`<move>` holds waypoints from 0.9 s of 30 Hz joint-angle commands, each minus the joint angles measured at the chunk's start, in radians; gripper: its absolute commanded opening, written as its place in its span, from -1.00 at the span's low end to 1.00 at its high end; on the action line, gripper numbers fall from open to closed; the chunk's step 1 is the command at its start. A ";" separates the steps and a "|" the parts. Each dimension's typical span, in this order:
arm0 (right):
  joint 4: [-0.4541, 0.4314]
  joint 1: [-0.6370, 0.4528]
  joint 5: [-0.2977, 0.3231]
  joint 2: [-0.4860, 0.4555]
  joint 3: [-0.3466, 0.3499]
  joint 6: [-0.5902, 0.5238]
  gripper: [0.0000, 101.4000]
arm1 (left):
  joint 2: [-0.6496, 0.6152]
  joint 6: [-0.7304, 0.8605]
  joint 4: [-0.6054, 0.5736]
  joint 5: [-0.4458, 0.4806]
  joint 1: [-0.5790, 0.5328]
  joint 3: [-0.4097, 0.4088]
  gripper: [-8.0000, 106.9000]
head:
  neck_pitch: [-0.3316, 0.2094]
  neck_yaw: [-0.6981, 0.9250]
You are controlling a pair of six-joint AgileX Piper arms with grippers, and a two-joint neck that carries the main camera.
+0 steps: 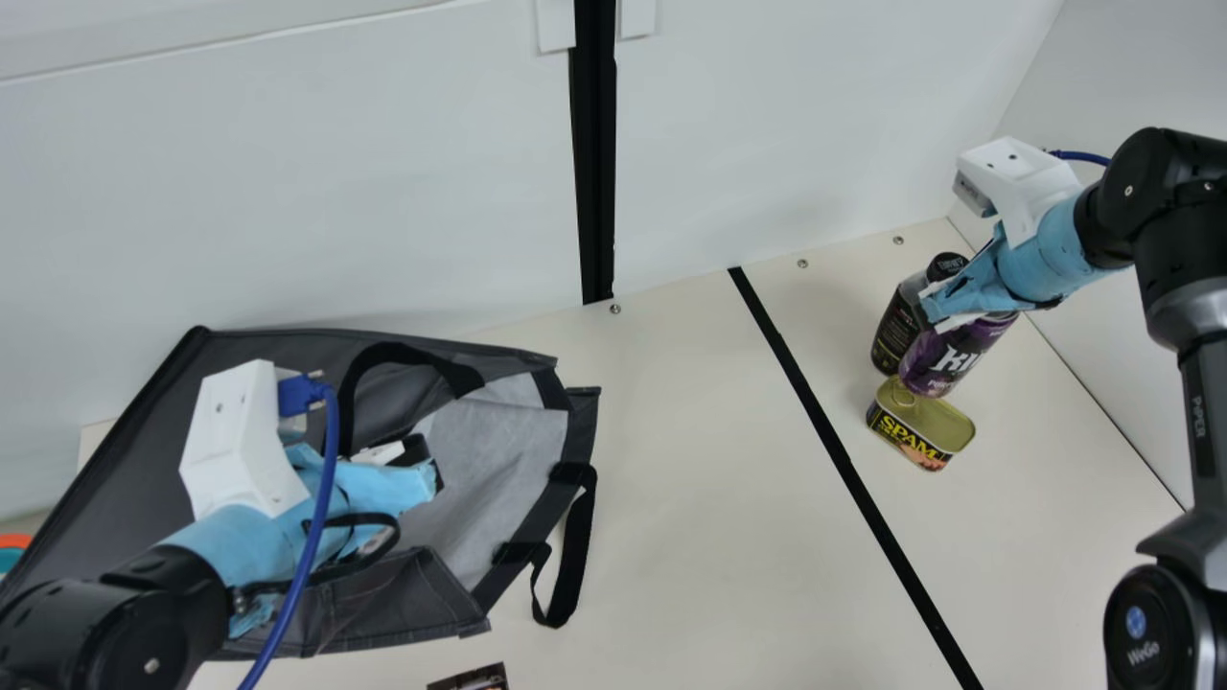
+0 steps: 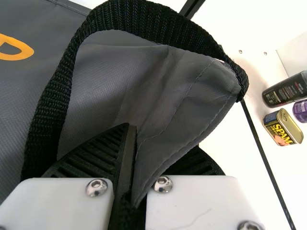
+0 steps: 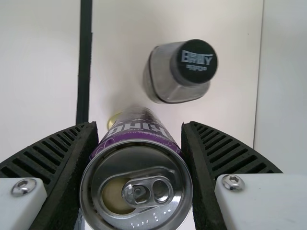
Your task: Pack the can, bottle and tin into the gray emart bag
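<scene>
A cream table carries bag, bottle and tin.

**Matt Cloth, Glossy Metal**

The bag looks like matt cloth, its handle rough woven webbing. The can has a shiny metal lid, the tin a glossy one. The bottle has a smooth, plastic-looking cap.

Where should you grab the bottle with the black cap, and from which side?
Probably by its upper body, just below the black cap, coming down from above. The bottle stands upright, and its squarish body seems to offer flat sides to squeeze. The right end effector holds the can close by, so that should move away first.
</scene>
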 commanded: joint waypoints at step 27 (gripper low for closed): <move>0.002 0.273 -0.001 -0.182 0.147 0.090 -1.00 | 0.000 0.000 0.000 0.000 0.000 0.000 -0.68 | -0.023 -0.002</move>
